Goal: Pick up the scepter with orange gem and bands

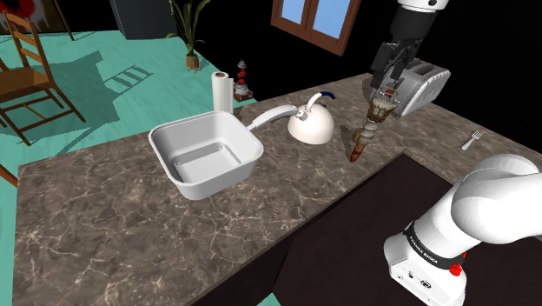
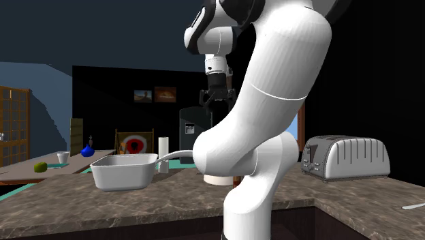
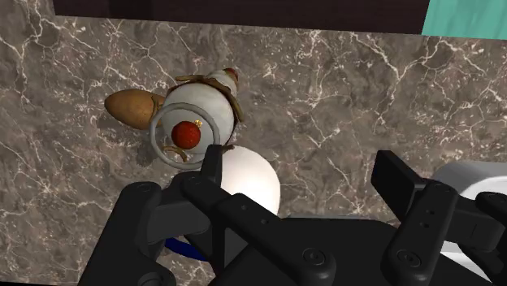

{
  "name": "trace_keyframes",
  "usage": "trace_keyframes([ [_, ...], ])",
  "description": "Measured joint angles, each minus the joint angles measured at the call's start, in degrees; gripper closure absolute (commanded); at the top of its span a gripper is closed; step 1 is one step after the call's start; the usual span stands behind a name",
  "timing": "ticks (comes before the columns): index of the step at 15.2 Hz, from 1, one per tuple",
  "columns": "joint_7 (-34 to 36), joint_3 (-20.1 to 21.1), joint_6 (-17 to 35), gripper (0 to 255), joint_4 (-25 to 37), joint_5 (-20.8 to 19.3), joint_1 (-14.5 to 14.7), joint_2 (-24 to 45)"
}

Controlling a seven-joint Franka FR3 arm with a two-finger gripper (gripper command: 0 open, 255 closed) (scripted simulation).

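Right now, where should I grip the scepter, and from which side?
Likely the banded shaft below the gem head, from above. The scepter stands nearly on end on its brown tip, head upward, so the open gripper can close across the shaft.

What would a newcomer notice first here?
The scepter, upright and slightly tilted above the marbled counter with a red gem on top. It is right under the black gripper, whose open fingers do not clasp it. In the shoulder view a white kettle sits just to its left, a white basin further left, and a silver toaster behind the gripper.
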Motion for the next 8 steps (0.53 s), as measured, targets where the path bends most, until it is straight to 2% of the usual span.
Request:
trace_keyframes([
  [3,-3.2,-2.0,0.0,0,0.6,-0.7,0.1,1.7],
  [8,-15.8,-9.2,0.6,0,3.8,-3.1,0.5,10.2],
])
